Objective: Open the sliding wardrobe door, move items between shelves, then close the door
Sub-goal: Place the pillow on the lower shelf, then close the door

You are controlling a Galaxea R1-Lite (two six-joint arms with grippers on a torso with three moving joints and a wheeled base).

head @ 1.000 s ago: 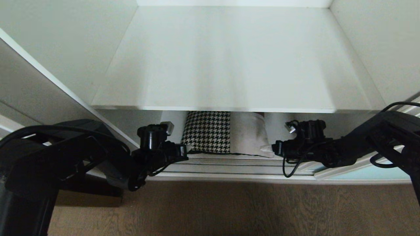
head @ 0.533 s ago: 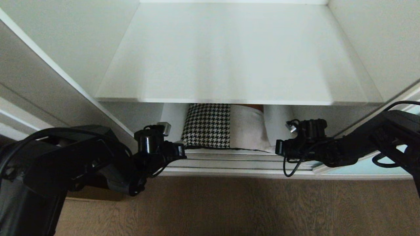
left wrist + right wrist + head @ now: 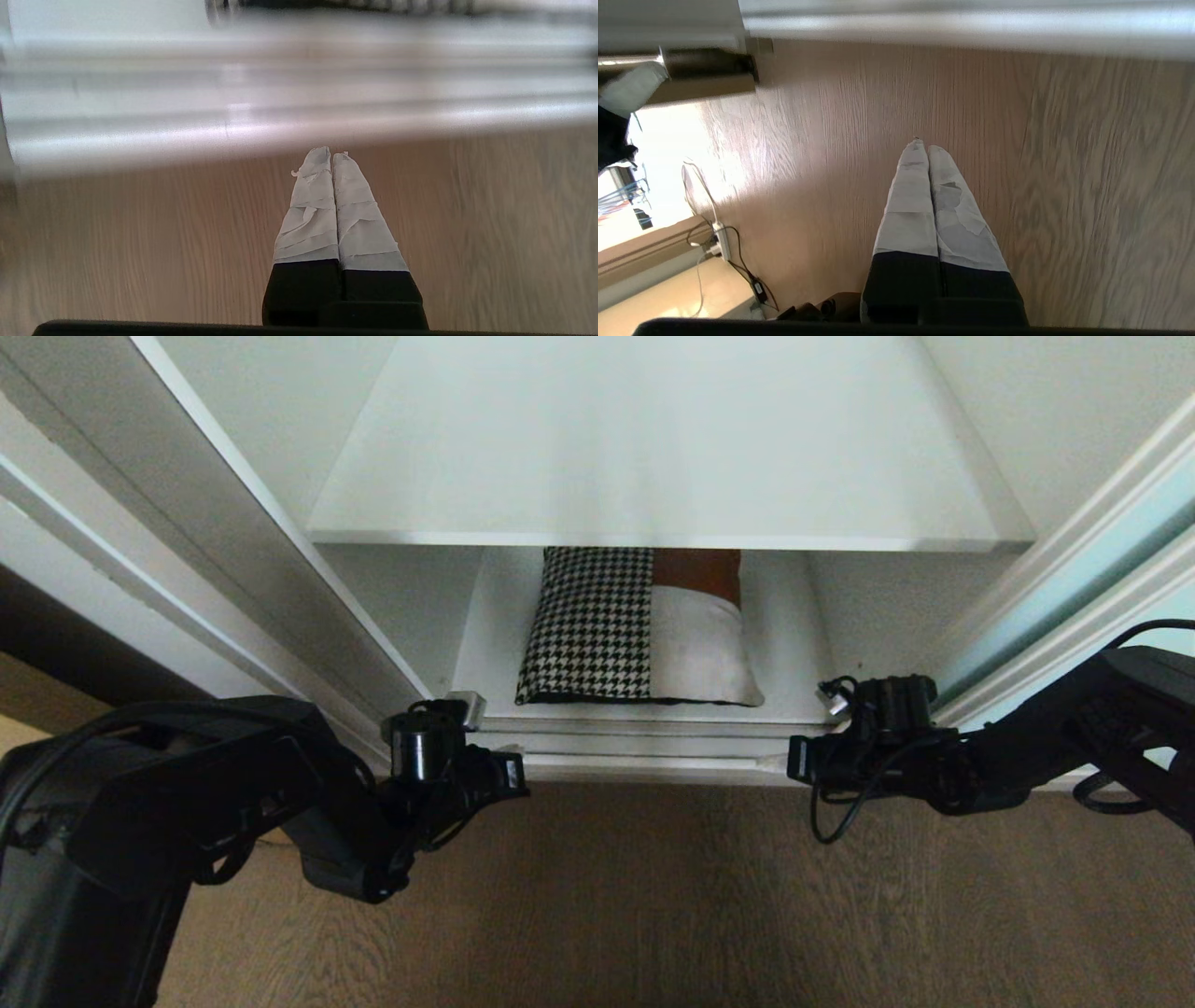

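holding state: both claws were seen pressed fully together with nothing between the taped fingers.
left gripper (image 3: 331, 156): it was held over the wooden floor (image 3: 653, 896), just short of the silver door track (image 3: 280, 116); in the head view it sat at about 8 o'clock.
right gripper (image 3: 922, 149): it was likewise closed on nothing, over bare floor, at about 4 o'clock in the head view, pointing inward toward the left one.
items (image 3: 635, 625): a houndstooth, beige and brown cushion-like piece was seen lying on the lower shelf (image 3: 794, 616), near centre, at roughly 12 o'clock from the grippers and apart from both.
upper shelf (image 3: 653, 448): nothing was seen lying on it.
sliding wardrobe door (image 3: 1102, 532): it was seen pushed aside at about 2 o'clock, leaving the compartment open.
step judged: the item was judged not yet moved, since it was untouched and neither claw was opened for a grasp.
risk, grasp: were the claws driven in while closed, the soft piece would be pushed to the back instead of taken.
risk, clearance: the gap under the upper shelf looked low, so a wrist could be knocked against its front edge.
risk, track: the fingertips could be caught on the raised track.
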